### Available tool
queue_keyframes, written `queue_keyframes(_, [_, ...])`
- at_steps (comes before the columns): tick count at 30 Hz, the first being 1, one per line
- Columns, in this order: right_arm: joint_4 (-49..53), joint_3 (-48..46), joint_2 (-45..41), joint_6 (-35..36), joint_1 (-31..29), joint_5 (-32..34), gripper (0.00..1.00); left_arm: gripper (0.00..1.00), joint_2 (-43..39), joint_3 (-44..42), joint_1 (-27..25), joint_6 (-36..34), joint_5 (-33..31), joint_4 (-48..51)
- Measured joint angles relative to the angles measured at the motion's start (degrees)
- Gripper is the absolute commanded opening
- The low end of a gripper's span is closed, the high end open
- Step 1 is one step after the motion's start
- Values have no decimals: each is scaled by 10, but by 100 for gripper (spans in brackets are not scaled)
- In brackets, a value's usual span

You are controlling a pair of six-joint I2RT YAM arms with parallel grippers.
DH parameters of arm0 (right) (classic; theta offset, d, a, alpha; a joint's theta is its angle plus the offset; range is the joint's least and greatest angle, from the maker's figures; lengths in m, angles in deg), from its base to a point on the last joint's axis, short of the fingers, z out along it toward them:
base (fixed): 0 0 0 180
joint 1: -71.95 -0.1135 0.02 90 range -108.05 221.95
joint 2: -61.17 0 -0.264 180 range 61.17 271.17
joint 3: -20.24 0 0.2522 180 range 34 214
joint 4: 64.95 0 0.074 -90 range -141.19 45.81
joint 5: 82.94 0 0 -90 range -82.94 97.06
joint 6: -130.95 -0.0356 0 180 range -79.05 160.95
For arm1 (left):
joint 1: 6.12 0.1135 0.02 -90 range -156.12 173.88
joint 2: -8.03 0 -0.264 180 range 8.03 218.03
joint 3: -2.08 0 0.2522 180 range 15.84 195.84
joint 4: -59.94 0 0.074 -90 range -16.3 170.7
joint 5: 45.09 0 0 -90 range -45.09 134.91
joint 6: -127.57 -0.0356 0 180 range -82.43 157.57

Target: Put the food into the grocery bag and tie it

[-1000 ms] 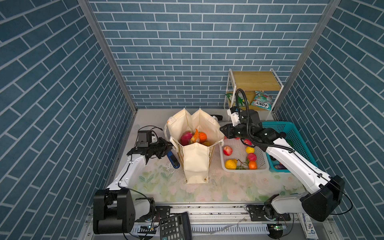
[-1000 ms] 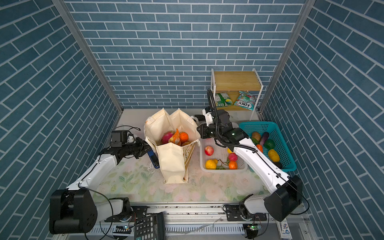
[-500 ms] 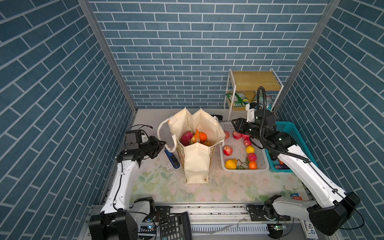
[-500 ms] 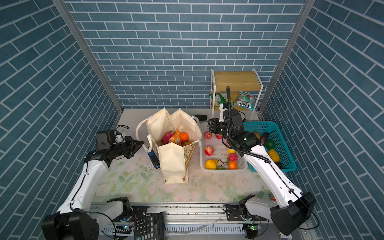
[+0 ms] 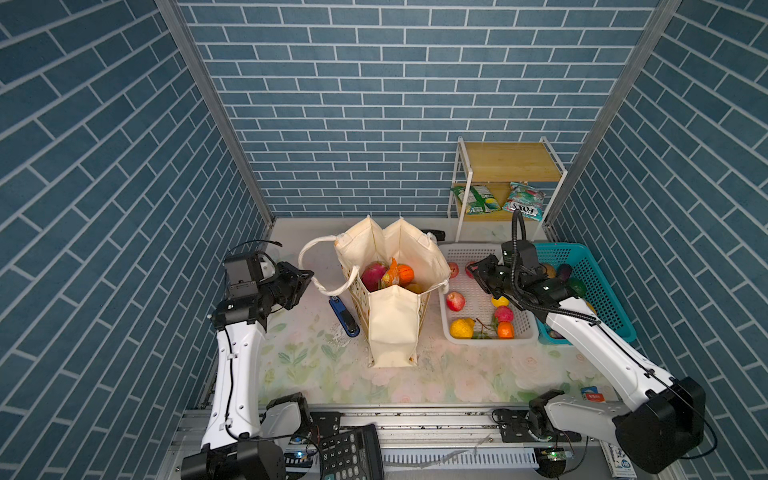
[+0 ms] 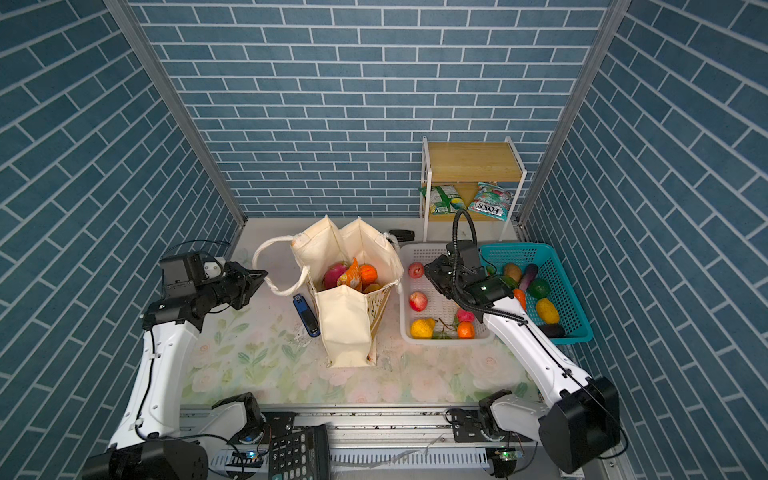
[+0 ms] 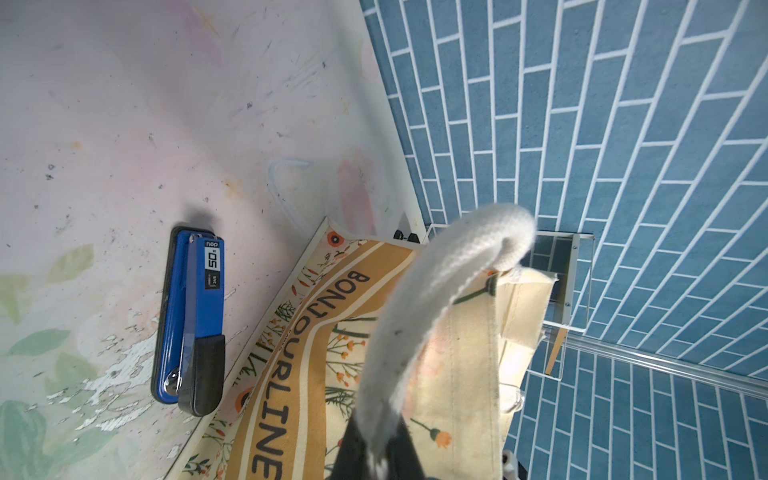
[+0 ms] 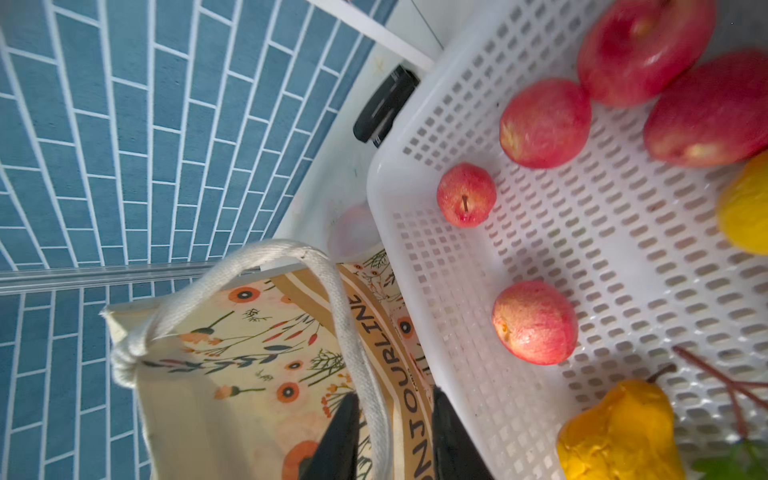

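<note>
The cream floral grocery bag stands open mid-table. Inside it lie a magenta dragon fruit, an orange-pink snack packet and an orange fruit. My left gripper is to the bag's left and shut on the white strap handle, which stretches out as a loop; the wrist view shows the strap running into the jaws. My right gripper hovers over the white basket, right of the bag. It is open, and the other strap hangs loosely at the bag's right rim.
A blue stapler lies by the bag's left foot. The white basket holds apples, a lemon and an orange. A teal basket of vegetables stands at the right. The wooden shelf behind holds snack packets. A calculator sits at the front edge.
My left gripper closed on the strap and drew it leftward, stretching the loop. My right gripper backed away from the bag's rim over the white basket, and its jaws widened.
</note>
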Motion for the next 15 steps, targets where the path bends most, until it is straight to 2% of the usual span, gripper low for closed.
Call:
queue_keyframes(10, [-82,-24,74,-91,-1,-87,45,0,31,54,11,3,-2,10])
queue_keyframes(15, [-124,-24,120,-107,-9,-122,47,0,51,62,13,4,0,12])
